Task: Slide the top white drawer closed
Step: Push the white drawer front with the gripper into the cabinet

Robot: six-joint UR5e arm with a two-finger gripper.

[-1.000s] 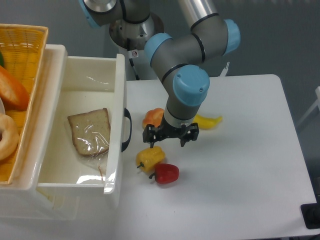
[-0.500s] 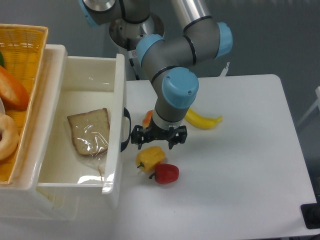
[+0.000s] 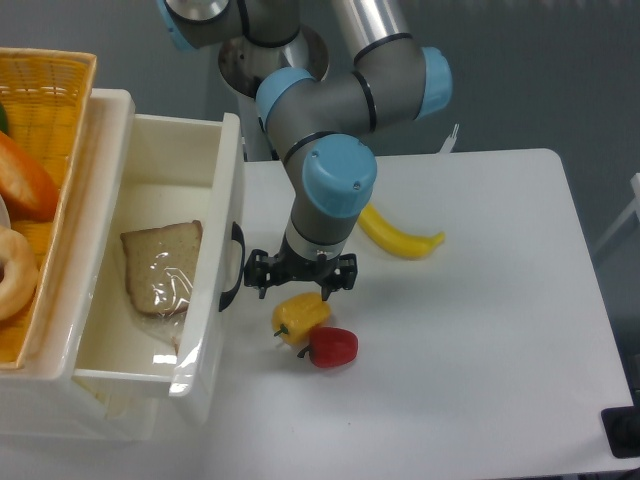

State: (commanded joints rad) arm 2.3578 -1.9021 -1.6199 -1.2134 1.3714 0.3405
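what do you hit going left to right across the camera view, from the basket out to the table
yellow wicker basket → bagged bread slice in the top white drawer → drawer's black handle → gripper → yellow banana

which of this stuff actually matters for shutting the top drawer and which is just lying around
Belongs to the job:
- top white drawer, open
- its black handle
- gripper, beside the handle

Just lying about:
- wrapped bread slice inside the drawer
- yellow pepper
- red pepper
- banana
- yellow wicker basket
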